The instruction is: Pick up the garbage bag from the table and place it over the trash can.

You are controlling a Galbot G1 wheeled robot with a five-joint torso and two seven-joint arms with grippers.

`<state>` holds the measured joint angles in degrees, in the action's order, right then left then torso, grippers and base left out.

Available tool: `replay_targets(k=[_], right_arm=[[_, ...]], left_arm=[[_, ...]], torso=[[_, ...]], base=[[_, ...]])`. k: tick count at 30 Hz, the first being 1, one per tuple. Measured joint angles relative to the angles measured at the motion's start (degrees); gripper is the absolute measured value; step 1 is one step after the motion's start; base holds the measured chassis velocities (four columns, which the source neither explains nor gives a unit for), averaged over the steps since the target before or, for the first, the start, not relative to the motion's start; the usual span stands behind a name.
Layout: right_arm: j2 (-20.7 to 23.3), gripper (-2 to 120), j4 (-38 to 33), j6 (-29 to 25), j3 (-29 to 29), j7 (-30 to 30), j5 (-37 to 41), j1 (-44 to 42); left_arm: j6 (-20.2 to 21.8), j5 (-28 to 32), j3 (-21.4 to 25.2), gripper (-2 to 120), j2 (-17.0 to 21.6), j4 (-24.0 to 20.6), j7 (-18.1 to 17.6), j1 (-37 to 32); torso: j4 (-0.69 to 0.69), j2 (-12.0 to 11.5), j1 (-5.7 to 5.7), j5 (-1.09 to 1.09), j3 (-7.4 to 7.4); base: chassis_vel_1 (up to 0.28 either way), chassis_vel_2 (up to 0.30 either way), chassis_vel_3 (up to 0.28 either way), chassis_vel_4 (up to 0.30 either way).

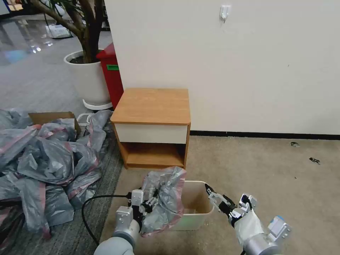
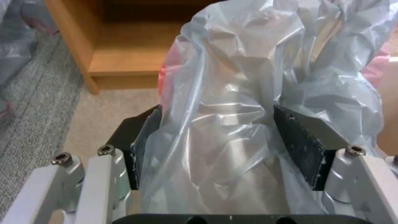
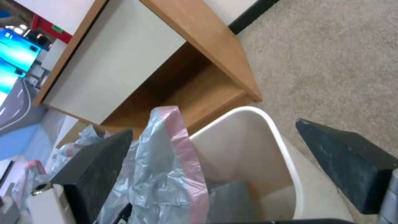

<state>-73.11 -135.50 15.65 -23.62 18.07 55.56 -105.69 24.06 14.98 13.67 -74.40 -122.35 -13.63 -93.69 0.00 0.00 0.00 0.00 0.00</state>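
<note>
So the garbage bag (image 1: 166,198) is off the table (image 1: 152,106) already and bunched up over the near-left corner of the trash can (image 1: 194,205), which sits on the carpet right in front of the table. The left gripper (image 1: 150,204) is buried in the plastic at that corner. In the left wrist view the film runs straight between its pads (image 2: 296,146), which stand fairly wide around the bundle, so honestly I can't tell if it's actually pinching or just has the bag draped through it.

The right gripper (image 1: 216,198) hovers over the can's right rim with its jaws spread apart and nothing in them. From its wrist view the bag's pink rim band (image 3: 182,155) stands up along the left side, with a bit of grey plastic down inside the can.

What worries me: the bag looks like one crumpled wad on a single corner, not opened out. If the right side doesn't catch the band, the whole thing probably slumps into the can or slides off outside. The can also looks light, so tugging thin plastic sideways could drag or tip it.
</note>
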Motion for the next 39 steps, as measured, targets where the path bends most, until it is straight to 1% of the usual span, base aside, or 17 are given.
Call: replay_targets(k=[4,7,10,15,21,28,33,39], right_arm=[[-0.01,100,0.03,-0.01,0.26,0.01,-0.01,0.3],[0.01,100,0.17,-0.01,0.31,0.02,-0.01,0.51],[0.08,100,0.48,-0.04,0.16,0.03,0.04,0.52],[-0.02,100,0.82,-0.08,0.23,0.03,0.09,0.88],[-0.26,100,1.21,-0.32,0.42,0.03,-0.05,1.07],[-0.36,100,1.14,-0.89,0.44,0.03,-0.11,0.74],[-0.45,100,1.13,-1.1,0.43,0.07,-0.37,0.73],[-0.48,100,1.34,-1.23,0.37,0.07,-0.86,0.81]], left_arm=[[0.0,0.01,0.49,70,0.0,-0.14,-0.23,-0.15],[-0.05,0.03,1.13,70,-0.07,-1.23,-0.34,-0.47],[0.09,0.22,2.38,70,-0.01,-4.18,-0.28,-2.14],[0.18,0.54,3.6,70,0.41,-5.47,-0.17,-3.11],[0.34,0.84,4.37,70,0.52,-4.22,-0.07,-2.34],[0.6,0.87,3.56,62,0.61,-2.29,0.54,-1.2],[0.6,0.68,2.47,62,0.36,-0.83,0.77,-0.4],[0.62,0.64,2.09,62,0.39,-0.4,0.85,-0.23]], torso=[[0.0,0.0,0.0,0.0,0.0],[0.0,0.0,0.0,-0.01,0.0],[0.0,0.0,0.0,0.0,0.0],[0.0,0.0,0.0,0.0,0.0],[0.0,0.0,0.0,-0.01,0.0],[0.0,0.0,0.0,0.0,0.0],[0.0,0.0,0.0,0.0,0.0],[0.0,0.0,0.0,0.0,0.0]], base=[[0.0,0.0,0.0,0.0],[0.0,0.0,0.0,0.0],[0.0,0.0,0.0,0.0],[0.0,0.0,0.0,0.0],[0.0,0.0,0.0,0.0],[0.0,0.0,0.0,0.0],[0.0,0.0,0.0,0.0],[0.0,0.0,0.0,0.0]])
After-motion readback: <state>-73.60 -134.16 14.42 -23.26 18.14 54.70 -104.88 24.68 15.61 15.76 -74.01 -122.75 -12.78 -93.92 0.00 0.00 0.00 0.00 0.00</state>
